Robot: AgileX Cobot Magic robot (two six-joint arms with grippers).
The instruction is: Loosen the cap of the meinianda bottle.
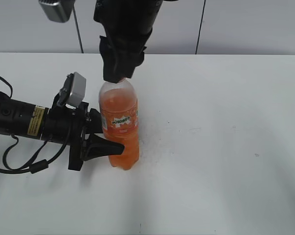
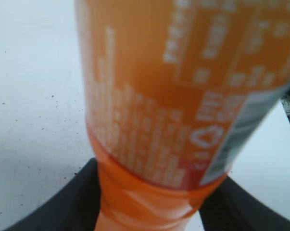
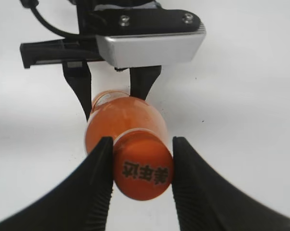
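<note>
The meinianda bottle (image 1: 120, 128) stands upright on the white table, full of orange drink, with an orange label. My left gripper (image 1: 102, 142) is shut on its lower body from the left; in the left wrist view the bottle (image 2: 183, 96) fills the frame between the black fingers (image 2: 152, 211). My right gripper (image 1: 119, 73) comes down from above and is shut on the cap (image 3: 143, 171), an orange cap with dark lettering on top, held between both black fingers (image 3: 141, 166). In the exterior view the cap is hidden by the gripper.
The white table (image 1: 225, 122) stretches to the right and front of the bottle. A white wall with vertical seams stands behind. The left arm's cables (image 1: 20, 161) lie on the table at the left.
</note>
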